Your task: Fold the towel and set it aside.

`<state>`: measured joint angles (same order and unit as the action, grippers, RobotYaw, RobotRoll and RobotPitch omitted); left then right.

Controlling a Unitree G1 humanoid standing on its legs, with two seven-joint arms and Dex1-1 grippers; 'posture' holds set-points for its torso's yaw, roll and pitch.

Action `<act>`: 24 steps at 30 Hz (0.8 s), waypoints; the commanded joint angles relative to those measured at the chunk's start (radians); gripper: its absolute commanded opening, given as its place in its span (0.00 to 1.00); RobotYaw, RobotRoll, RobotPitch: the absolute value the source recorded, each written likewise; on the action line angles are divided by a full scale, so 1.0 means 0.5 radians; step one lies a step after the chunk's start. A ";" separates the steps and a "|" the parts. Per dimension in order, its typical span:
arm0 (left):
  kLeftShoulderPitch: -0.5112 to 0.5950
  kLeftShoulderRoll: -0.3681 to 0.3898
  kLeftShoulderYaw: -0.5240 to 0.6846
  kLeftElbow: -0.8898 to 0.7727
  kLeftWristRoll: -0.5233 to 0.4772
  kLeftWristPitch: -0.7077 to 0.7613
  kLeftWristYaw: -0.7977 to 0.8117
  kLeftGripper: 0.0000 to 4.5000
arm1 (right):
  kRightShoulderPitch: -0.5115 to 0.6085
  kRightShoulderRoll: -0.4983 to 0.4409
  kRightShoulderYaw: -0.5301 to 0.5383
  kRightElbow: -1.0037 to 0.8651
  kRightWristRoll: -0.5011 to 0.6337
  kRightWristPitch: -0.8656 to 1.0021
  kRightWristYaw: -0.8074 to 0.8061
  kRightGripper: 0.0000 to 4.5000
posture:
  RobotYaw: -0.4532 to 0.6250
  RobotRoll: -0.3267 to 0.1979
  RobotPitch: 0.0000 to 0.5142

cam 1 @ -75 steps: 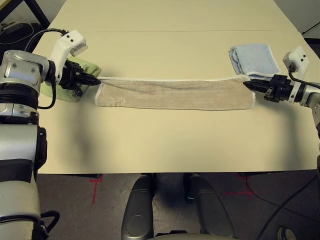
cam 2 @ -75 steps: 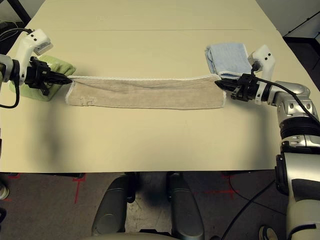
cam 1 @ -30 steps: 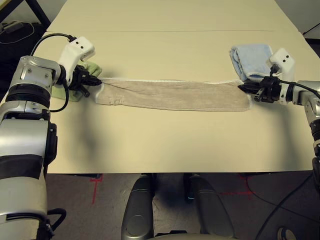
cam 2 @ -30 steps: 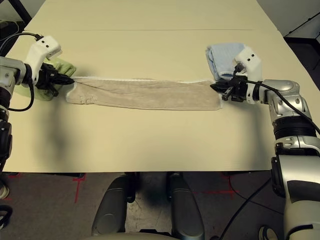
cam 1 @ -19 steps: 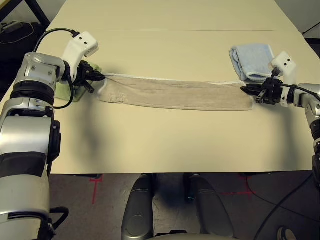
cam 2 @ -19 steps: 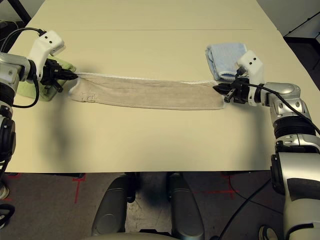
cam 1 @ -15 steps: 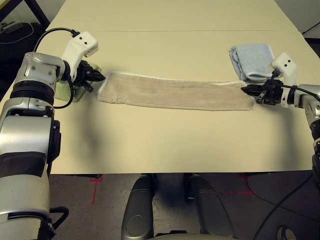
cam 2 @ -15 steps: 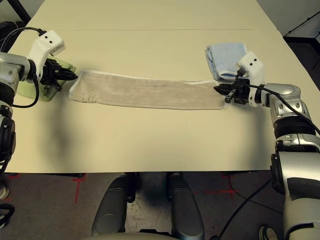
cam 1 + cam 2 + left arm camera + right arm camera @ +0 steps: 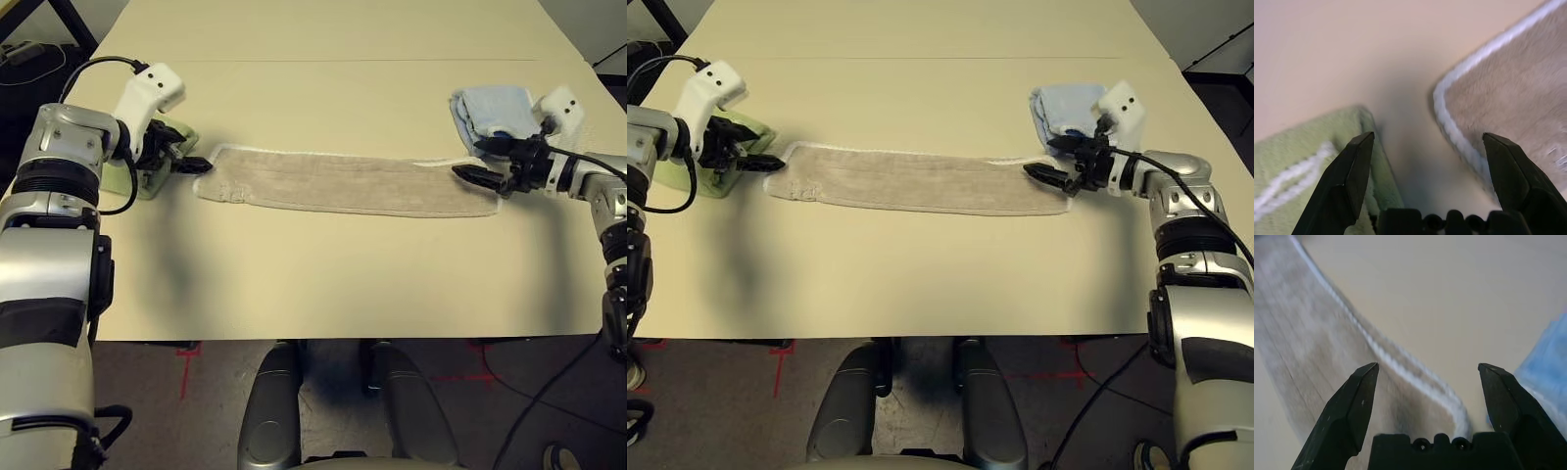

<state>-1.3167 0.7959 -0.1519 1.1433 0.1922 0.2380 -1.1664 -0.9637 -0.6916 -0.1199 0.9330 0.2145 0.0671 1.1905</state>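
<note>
We have the towel lying flat as a long narrow strip across the middle of the table, its 2 short ends toward our 2 grippers. Our left gripper is spread wide and grasping nothing, poised just off the towel's left end, beside the green towel. Our right gripper is likewise released, jaws apart over the right end, with the blue towel just behind it.

We judge the lengthwise fold is done and the next fold, end over end, is in hand. To do it well, we should pinch both layers at a corner, catching the white edging squarely between the pads, and keep clear of the neighbouring towels. We should lift only enough to carry that end across, lining up the edges before letting go
</note>
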 commanded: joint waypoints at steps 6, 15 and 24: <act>0.203 0.052 0.160 -0.631 -0.278 0.432 -0.283 1.00 | -0.050 0.042 -0.130 -0.032 0.164 0.109 0.019 0.99 | 0.53 0.62 0.45; 0.540 -0.042 0.481 -1.210 -0.597 0.677 0.053 1.00 | -0.040 0.158 -0.299 -0.011 0.262 0.145 -0.345 0.99 | 0.55 0.62 0.44; 0.864 -0.189 0.732 -1.615 -0.937 0.638 0.242 1.00 | 0.082 0.276 -0.398 -0.132 0.354 0.117 -0.504 0.99 | 0.56 0.62 0.44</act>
<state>-0.9092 0.7140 0.1894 0.3790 -0.2377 0.5738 -1.0601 -0.9415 -0.5562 -0.2999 0.8967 0.3804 0.1356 0.9501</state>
